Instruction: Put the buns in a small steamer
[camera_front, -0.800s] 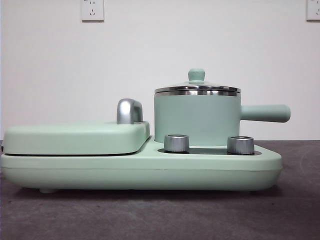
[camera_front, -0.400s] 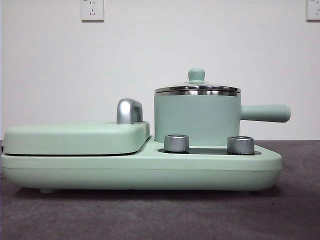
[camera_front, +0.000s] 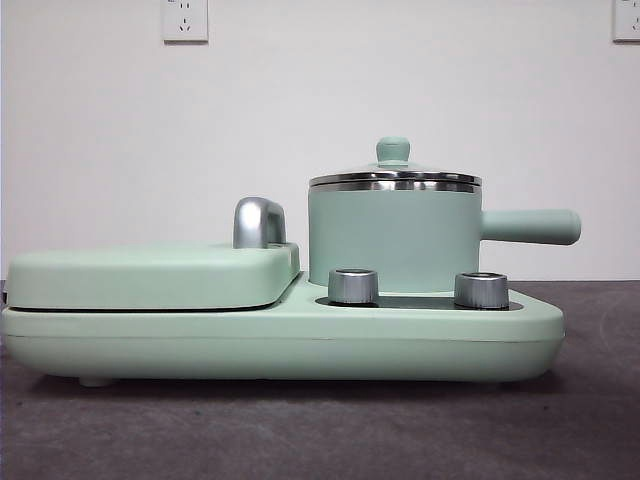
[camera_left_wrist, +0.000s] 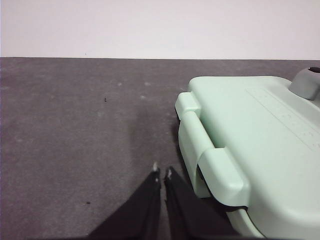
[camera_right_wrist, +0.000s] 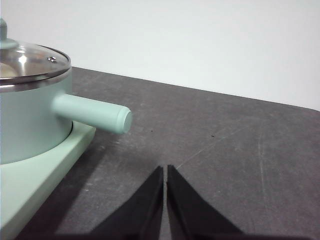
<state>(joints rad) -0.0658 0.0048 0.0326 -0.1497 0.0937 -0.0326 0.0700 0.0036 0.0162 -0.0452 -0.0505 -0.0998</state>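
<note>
The small steamer (camera_front: 394, 238), a mint green pot with a steel rim, straight side handle (camera_front: 530, 226) and glass lid with a green knob (camera_front: 393, 150), stands on the right side of the green cooker base (camera_front: 280, 340). Its lid is on. It also shows in the right wrist view (camera_right_wrist: 30, 115). Through the lid something pale shows faintly; no bun is clearly visible. My left gripper (camera_left_wrist: 162, 173) is shut and empty over the table beside the griddle end. My right gripper (camera_right_wrist: 165, 170) is shut and empty over the table beyond the pot handle (camera_right_wrist: 92, 113).
A flat mint green griddle lid (camera_front: 150, 275) with a silver handle (camera_front: 258, 222) covers the left half of the base; it also shows in the left wrist view (camera_left_wrist: 260, 145). Two silver knobs (camera_front: 353, 286) face front. Dark grey table (camera_front: 320, 430), white wall behind.
</note>
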